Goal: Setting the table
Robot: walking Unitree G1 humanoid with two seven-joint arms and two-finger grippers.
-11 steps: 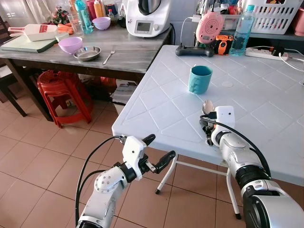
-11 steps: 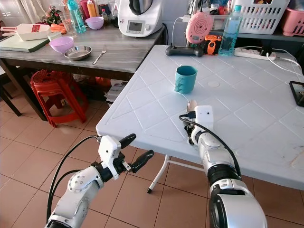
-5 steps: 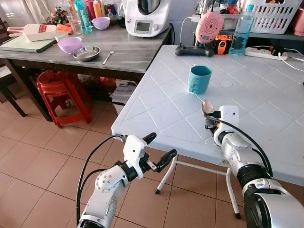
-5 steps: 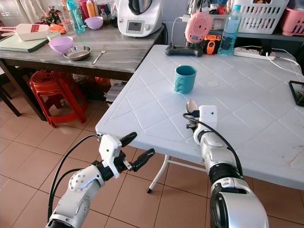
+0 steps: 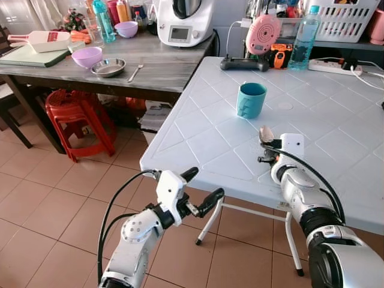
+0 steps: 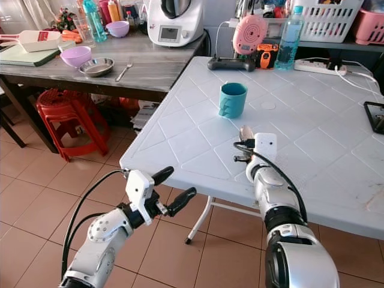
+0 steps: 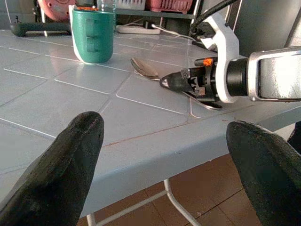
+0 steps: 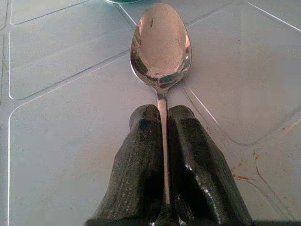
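Right tool [image 8: 162,141] pinches a spoon [image 8: 161,44] by its handle over the white bench [image 5: 198,135], near a teal cup [image 5: 251,99]. Left tool [image 5: 201,189] hangs spread and empty beside the bench edge.

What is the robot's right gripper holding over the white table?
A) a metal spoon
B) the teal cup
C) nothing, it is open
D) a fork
A: in the right wrist view the right gripper's two black fingers are closed on the handle of a metal spoon, its bowl pointing ahead over the white table; the teal cup stands apart, farther along the table.
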